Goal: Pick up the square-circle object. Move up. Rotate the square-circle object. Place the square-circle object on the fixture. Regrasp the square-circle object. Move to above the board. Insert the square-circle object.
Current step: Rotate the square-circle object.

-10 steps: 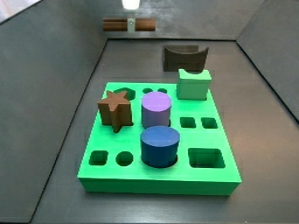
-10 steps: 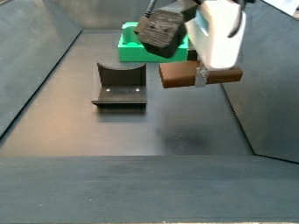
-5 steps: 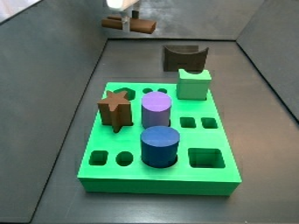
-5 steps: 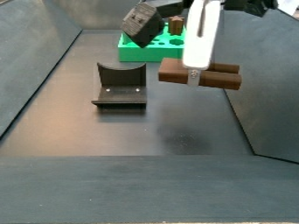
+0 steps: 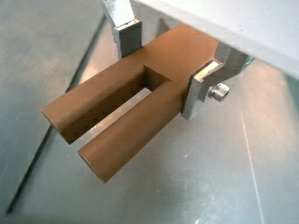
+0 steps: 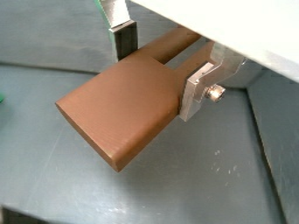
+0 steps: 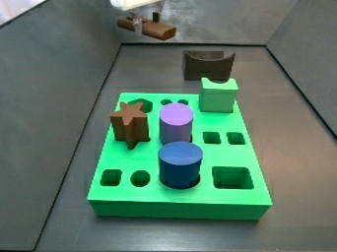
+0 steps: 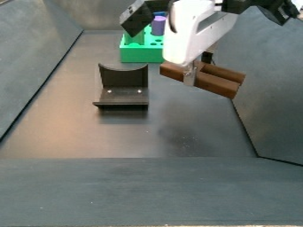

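Observation:
The square-circle object is a reddish-brown piece with a solid squared block at one end and a slot between two bars at the other. My gripper is shut on it, its silver fingers pressing both sides, as both wrist views show. In a side view the gripper holds the object level in the air, to the right of the dark fixture and well above the floor. The green board lies nearer the camera in a side view, with the fixture behind it.
On the board stand a brown star peg, a purple cylinder, a blue cylinder and a pale green block. Grey walls slope in on both sides of the dark floor.
The gripper has turned with the object in it: the piece swung round while staying level. It stays high above the floor.

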